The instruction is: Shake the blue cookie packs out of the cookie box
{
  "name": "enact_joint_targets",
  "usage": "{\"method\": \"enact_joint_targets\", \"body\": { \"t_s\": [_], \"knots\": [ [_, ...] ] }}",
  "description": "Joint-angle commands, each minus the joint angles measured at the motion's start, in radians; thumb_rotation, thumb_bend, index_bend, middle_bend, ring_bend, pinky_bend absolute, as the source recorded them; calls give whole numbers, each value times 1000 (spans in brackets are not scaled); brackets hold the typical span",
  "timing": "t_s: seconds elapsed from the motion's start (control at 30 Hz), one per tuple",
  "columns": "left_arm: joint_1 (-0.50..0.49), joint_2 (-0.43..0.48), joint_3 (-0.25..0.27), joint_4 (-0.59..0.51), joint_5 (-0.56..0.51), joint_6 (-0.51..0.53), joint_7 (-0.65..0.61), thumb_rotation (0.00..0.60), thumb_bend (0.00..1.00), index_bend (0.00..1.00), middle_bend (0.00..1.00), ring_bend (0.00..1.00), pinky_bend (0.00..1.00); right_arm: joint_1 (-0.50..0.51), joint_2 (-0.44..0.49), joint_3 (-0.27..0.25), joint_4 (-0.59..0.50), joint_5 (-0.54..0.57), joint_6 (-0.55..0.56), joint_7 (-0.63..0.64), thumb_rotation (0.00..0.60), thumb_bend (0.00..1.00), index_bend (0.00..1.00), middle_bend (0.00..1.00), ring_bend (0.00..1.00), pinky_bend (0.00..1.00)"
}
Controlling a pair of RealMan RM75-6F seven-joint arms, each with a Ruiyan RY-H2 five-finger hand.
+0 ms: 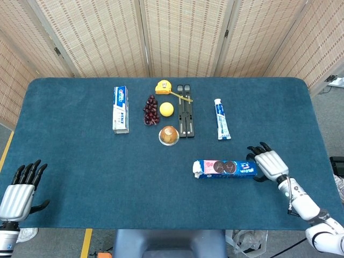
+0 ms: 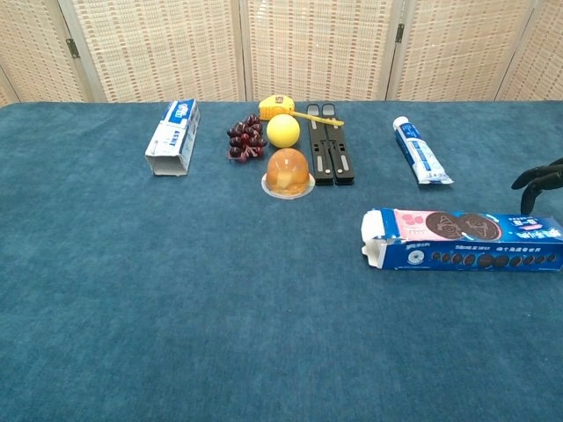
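The blue cookie box lies flat on the table, right of centre, with its open flap end facing left. No cookie packs show outside it. My right hand hovers at the box's right end with fingers spread, holding nothing; only its dark fingertips reach into the chest view. I cannot tell whether it touches the box. My left hand rests open at the table's front left corner, far from the box.
Toward the back lie a toothpaste box, grapes, a lemon, a yellow tape measure, a black folding stand, a jelly cup and a toothpaste tube.
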Motion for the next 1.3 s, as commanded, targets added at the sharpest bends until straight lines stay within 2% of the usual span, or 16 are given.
{"method": "enact_joint_targets", "body": {
  "t_s": [0.03,0.37,0.43,0.5,0.53,0.7,0.93,1.1,1.3],
  "knots": [
    [2,-2,3,-1,3,3,4,600,194,0,0,0,0,4,-7,3,4,8,1,-6,600,222,361,185,175,0],
    [3,-5,-3,-2,-14,1,12,600,194,0,0,0,0,31,-45,29,50,34,5,-58,600,222,514,306,263,10],
    [4,-8,-7,-3,-25,0,23,600,194,0,0,0,0,38,-64,27,93,-20,61,-57,600,223,538,325,295,69],
    [4,-10,-10,-3,-33,0,28,600,194,0,0,0,0,40,-83,11,150,-83,120,-42,600,223,560,341,331,159],
    [4,-11,-14,-3,-41,-1,29,600,195,0,0,0,0,42,-91,-3,186,-121,151,-25,600,223,564,345,335,172],
    [-2,-23,-25,-2,-63,-8,58,600,195,0,0,0,0,55,-73,-51,270,-218,220,46,600,222,569,348,335,173],
    [-27,-67,-34,11,-117,-61,151,600,194,0,0,0,0,65,5,-74,343,-278,292,13,600,222,569,348,336,173],
    [-42,-100,-46,20,-158,-80,213,600,195,0,0,0,0,73,130,-49,252,-279,361,14,600,222,569,348,335,173],
    [-54,-128,-58,31,-198,-91,259,600,194,0,0,0,0,79,313,-34,41,-272,361,-56,600,223,574,349,335,173]
  ]
}}
